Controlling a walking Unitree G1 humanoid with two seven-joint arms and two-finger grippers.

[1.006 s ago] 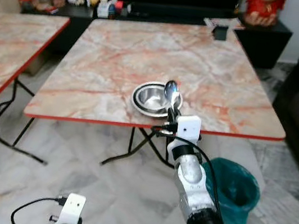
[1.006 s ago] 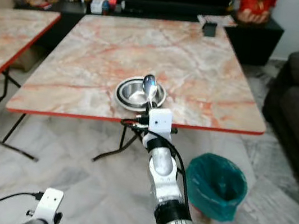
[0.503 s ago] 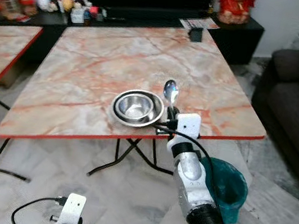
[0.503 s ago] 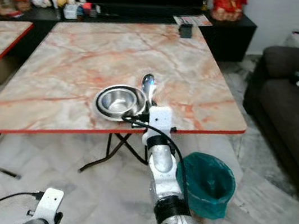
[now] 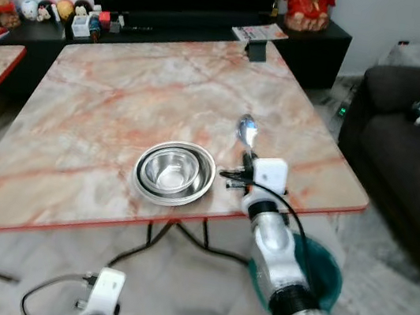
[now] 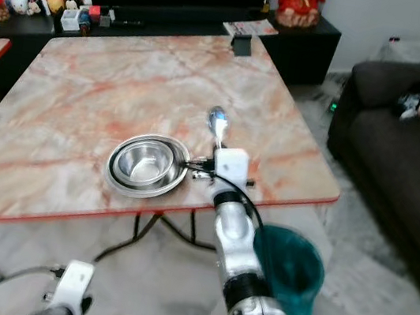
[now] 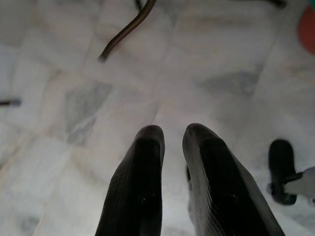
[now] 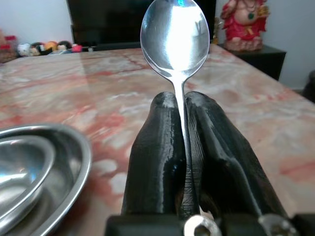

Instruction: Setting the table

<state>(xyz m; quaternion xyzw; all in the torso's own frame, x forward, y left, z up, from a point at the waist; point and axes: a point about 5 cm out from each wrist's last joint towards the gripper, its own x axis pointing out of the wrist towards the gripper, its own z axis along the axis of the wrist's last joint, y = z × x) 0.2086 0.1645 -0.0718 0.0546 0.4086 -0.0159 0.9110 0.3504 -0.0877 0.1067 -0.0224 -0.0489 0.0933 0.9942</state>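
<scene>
From the head views, the right gripper (image 5: 246, 154) now stands beside the nested steel bowls (image 5: 175, 172) on the marble table (image 5: 115, 102); a second ago it was in front of them. Its fingers hold one spoon (image 5: 246, 130) upright, so I judge it is ready to be put down to the right of the bowls. I count two bowls, one spoon.

Along the right wrist, the fingers (image 8: 152, 147) pinch the spoon's handle.

Along the left wrist, the left gripper (image 7: 172, 135) hangs over the floor, fingers narrow and holding nothing.
</scene>
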